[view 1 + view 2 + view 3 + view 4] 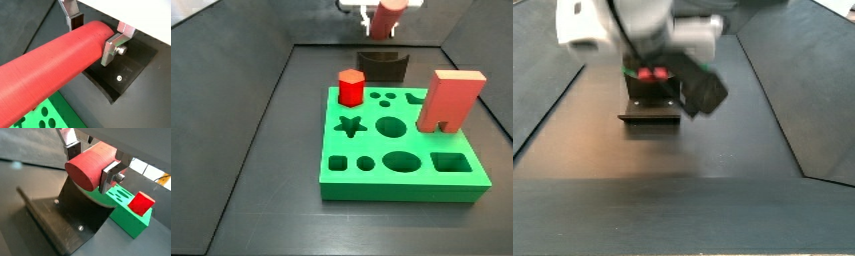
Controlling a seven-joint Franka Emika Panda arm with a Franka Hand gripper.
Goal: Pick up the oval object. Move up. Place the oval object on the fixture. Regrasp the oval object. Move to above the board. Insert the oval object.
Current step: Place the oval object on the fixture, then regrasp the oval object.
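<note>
Gripping: the oval object [90,167] is pinched between the silver fingers [111,174], jaws pressed on its sides.
Gripper [93,31]: raised above the fixture [382,66], behind the board [401,152].
Below jaws: fixture base plate, board's green corner.
Surface: dark matte floor [265,190], dark side walls.
Arm: tilted, pointing down at a slant in a side view.

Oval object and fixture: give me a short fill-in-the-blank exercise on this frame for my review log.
1. The gripper is shut on the ____ object.
2. In a side view, the gripper is above the black ____, not over the board.
3. On the board stands a short red hexagonal peg and a tall salmon ____ with a notched bottom.
4. The board's colour is ____.

Missing words: oval; fixture; block; green
</note>
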